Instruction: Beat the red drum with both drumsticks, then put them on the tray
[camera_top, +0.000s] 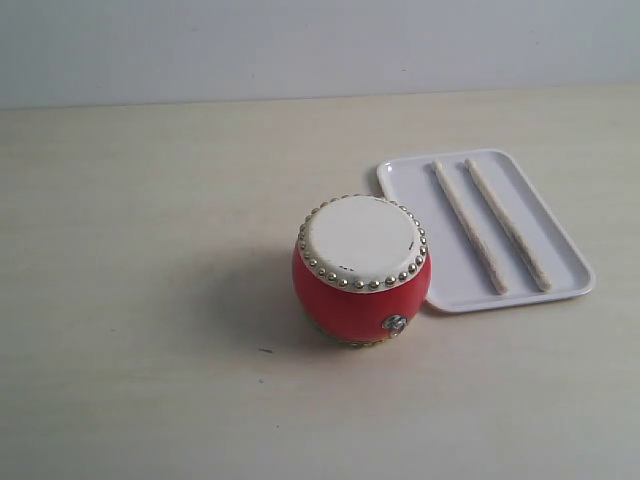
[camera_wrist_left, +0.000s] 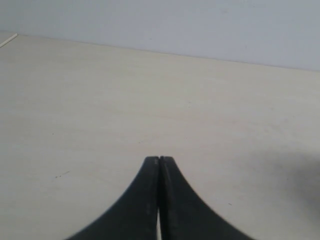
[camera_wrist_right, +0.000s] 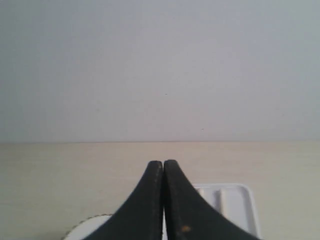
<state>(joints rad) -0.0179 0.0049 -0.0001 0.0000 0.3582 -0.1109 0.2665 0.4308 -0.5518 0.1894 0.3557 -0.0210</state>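
One red drum (camera_top: 361, 270) stands beside one tray (camera_top: 452, 275) holding two drumsticks (camera_top: 469, 228).

The worktop (camera_top: 140, 300) is a pale cream surface with a faint grain, and a few tiny dark specks (camera_top: 265, 350) mark it towards the front. The drum (camera_top: 360, 275) stands upright on it near the middle and throws a soft shadow to its left. The tray (camera_top: 455, 270) lies flat just right of the drum, running slantwise towards the back. Whether the two touch cannot be told.
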